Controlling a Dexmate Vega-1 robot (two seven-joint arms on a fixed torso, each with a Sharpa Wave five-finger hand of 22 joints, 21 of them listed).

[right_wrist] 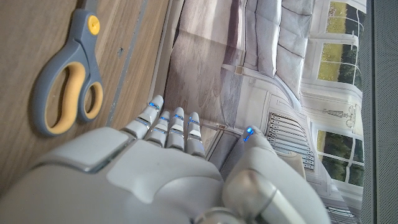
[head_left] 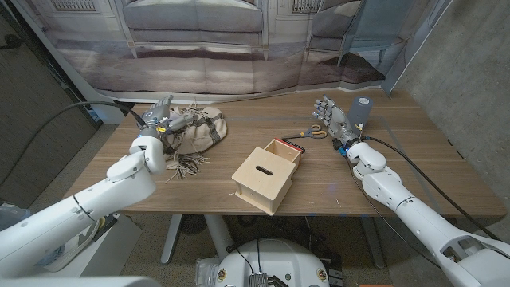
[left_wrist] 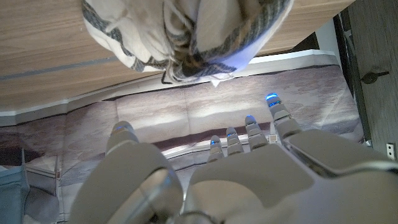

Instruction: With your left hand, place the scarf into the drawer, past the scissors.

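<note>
Cream, seemingly grey-striped scarf [head_left: 199,130]

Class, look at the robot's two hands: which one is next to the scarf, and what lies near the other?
The left hand, open, is at the scarf. The right hand stands open across the table beside the scissors.

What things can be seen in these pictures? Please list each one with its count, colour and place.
scarf: one, beige with dark stripes and fringe, bunched on the table's left part.
drawer: one, light wood, pulled open, at the table's middle.
scissors: one pair, grey and yellow handles, between the drawer and the right hand.
table: one, brown wood.
backdrop: one, printed room scene, behind the table.
left hand: white and grey, fingers apart, at the scarf's left edge; grip unclear.
right hand: white and grey, fingers apart, holding nothing, beside the scissors.
</note>
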